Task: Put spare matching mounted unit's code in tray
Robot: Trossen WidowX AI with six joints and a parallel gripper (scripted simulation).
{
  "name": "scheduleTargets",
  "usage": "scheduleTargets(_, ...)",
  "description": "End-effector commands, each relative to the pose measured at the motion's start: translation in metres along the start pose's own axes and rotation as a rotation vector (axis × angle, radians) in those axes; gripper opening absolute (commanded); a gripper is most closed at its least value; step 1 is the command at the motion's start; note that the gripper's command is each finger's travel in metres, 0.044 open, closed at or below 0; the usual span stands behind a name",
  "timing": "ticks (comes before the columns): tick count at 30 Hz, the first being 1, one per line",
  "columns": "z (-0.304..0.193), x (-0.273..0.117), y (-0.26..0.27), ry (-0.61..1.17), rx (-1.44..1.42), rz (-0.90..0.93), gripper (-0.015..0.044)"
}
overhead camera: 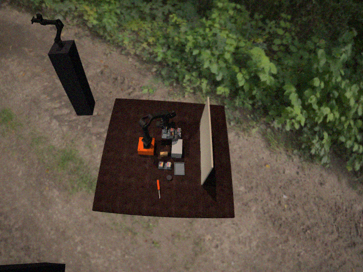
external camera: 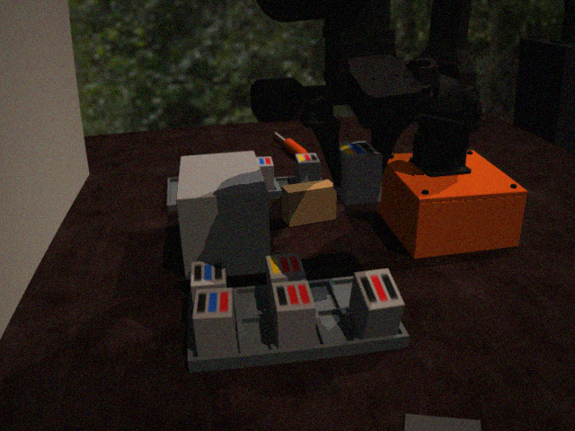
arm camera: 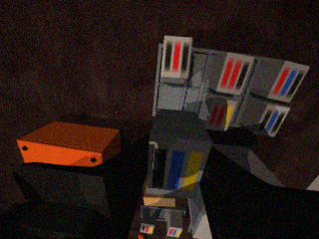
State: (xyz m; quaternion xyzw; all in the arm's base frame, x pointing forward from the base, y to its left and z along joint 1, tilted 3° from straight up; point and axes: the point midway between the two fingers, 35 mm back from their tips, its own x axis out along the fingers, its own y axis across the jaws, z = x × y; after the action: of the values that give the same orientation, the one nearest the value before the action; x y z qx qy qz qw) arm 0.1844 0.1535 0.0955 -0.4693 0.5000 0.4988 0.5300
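My gripper (external camera: 359, 162) (arm camera: 173, 139) (overhead camera: 167, 117) is shut on a grey spare (external camera: 360, 178) (arm camera: 175, 156) whose top shows black, blue and yellow bars. It holds the spare in the air above the spare rack's end near the orange arm base (external camera: 455, 208) (arm camera: 67, 144). The spare rack (external camera: 296, 355) (overhead camera: 169, 133) holds several other coded spares. The white mounted unit (external camera: 217, 178) (overhead camera: 176, 147) stands behind the rack; its code is hidden. The grey tray (overhead camera: 179, 169) (external camera: 172, 190) lies beyond the unit.
Two small spares (external camera: 265, 162) (external camera: 307, 160) stand near the tray. An orange screwdriver (overhead camera: 158, 186) (external camera: 292, 145) and a black disc (overhead camera: 169, 177) lie further off. A tall pale panel (overhead camera: 206, 140) (external camera: 37, 116) stands along one side of the dark table (overhead camera: 126, 181).
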Motion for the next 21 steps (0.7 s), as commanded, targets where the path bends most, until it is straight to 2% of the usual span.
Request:
scheduleTargets(1, -0.001, -0.025, -0.002, -0.004, -0.003, -0.010, 0.0000)
scheduleTargets(9, -0.004, -0.038, -0.005, -0.003, -0.004, -0.011, 0.0000)
scheduleTargets(21, -0.032, -0.044, -0.056, 0.000, 0.026, -0.029, 0.0000)
